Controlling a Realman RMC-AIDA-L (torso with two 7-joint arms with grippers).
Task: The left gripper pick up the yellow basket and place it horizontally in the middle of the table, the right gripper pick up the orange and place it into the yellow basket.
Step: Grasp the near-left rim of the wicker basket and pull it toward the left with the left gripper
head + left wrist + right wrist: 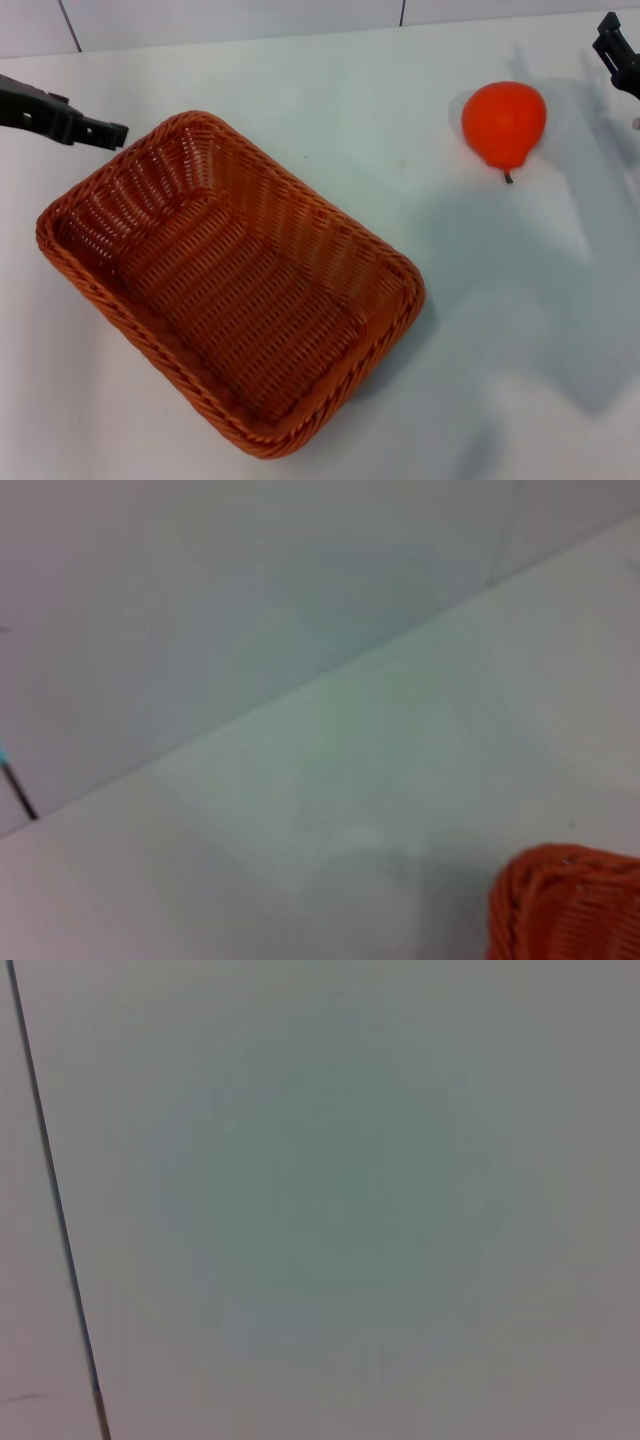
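While the basket (232, 290) sits skewed on the surface (520, 330), left end effector (100, 131) hovers just beside its far-left corner, empty; open or closed, can't tell. Pinch the rim, then square it up. Orange (504, 122) far right, near right end effector (618, 52), state unclear.

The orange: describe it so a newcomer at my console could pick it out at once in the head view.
Start from the white table and the big woven orange-brown basket lying at a slant on its left half. Look to the far right, clear of the basket, where the orange lies alone. It is the only smooth, bright, slightly pear-shaped fruit, with a short dark stem.
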